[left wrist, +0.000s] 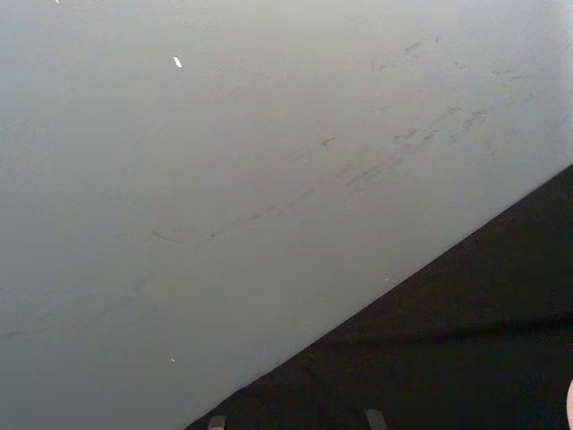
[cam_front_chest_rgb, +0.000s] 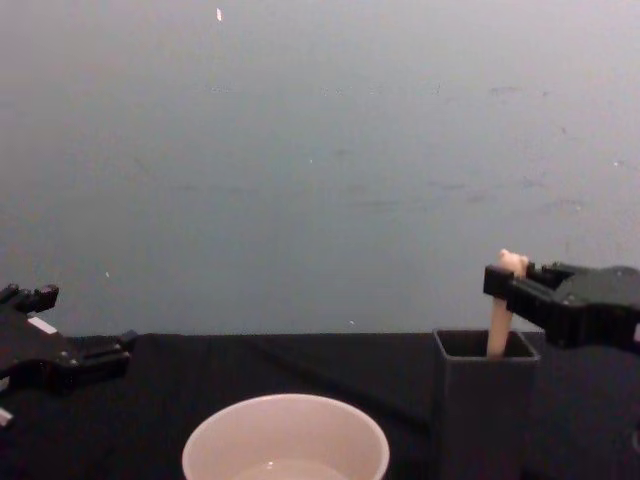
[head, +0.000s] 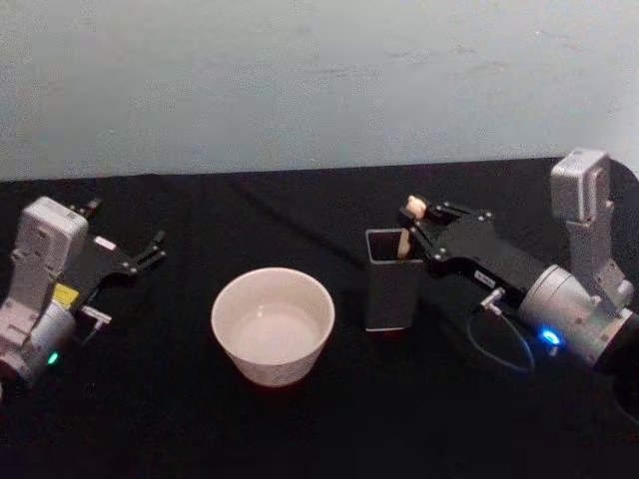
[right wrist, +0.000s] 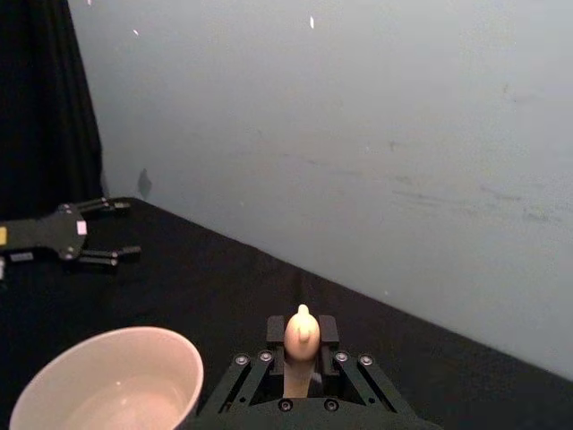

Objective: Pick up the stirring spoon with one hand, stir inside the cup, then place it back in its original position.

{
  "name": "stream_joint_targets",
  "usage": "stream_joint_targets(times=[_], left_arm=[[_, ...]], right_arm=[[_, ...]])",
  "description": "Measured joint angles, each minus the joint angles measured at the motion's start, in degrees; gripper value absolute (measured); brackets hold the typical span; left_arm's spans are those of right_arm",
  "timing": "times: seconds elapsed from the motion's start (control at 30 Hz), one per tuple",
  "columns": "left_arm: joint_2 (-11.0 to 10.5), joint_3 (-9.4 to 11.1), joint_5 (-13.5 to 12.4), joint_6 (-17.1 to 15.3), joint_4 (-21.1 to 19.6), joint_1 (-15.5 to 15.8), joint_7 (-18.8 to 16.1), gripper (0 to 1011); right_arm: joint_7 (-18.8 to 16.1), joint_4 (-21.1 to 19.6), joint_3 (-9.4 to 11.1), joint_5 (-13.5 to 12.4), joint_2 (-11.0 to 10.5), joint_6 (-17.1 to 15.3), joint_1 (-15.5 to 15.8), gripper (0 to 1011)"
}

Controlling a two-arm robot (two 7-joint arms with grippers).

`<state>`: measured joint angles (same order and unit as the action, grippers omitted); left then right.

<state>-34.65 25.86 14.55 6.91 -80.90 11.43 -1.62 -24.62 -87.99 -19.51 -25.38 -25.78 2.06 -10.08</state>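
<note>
The stirring spoon [head: 404, 242] stands upright in the dark grey square holder [head: 391, 284], its beige handle and bear-shaped knob [right wrist: 302, 330] sticking out above the rim. My right gripper [head: 419, 222] reaches in from the right, shut on the handle just below the knob; in the chest view the right gripper [cam_front_chest_rgb: 505, 283] clamps the spoon [cam_front_chest_rgb: 497, 330] above the holder [cam_front_chest_rgb: 485, 410]. The spoon's bowl is hidden inside the holder. The cream-white cup [head: 273, 324] sits left of the holder. My left gripper [head: 150, 249] rests open at the far left of the table.
A black cloth covers the table [head: 319, 419], which ends at a pale grey wall [head: 319, 80] behind. A blue cable [head: 499, 344] loops beside the right wrist. The cup [right wrist: 107, 381] lies close to the right gripper's left side.
</note>
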Motion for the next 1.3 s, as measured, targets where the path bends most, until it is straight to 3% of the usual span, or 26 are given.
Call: stream_joint_targets(times=[0.67, 1.1, 1.23, 1.3], left_arm=[[0.0, 0.0, 0.0, 0.0, 0.0, 0.0, 0.0, 1002], [0.0, 0.0, 0.0, 0.0, 0.0, 0.0, 0.0, 1001], [0.0, 0.0, 0.0, 0.0, 0.0, 0.0, 0.0, 1001], [0.0, 0.0, 0.0, 0.0, 0.0, 0.0, 0.0, 1001]], right_arm=[[1.77, 1.76, 0.11, 2.85, 1.79, -1.39, 0.78, 213], [1.67, 1.77, 0.08, 2.83, 1.75, -1.65, 0.77, 216], [1.64, 1.78, 0.05, 2.84, 1.75, -1.72, 0.79, 319], [1.63, 1.78, 0.06, 2.81, 1.74, -1.71, 0.78, 417]])
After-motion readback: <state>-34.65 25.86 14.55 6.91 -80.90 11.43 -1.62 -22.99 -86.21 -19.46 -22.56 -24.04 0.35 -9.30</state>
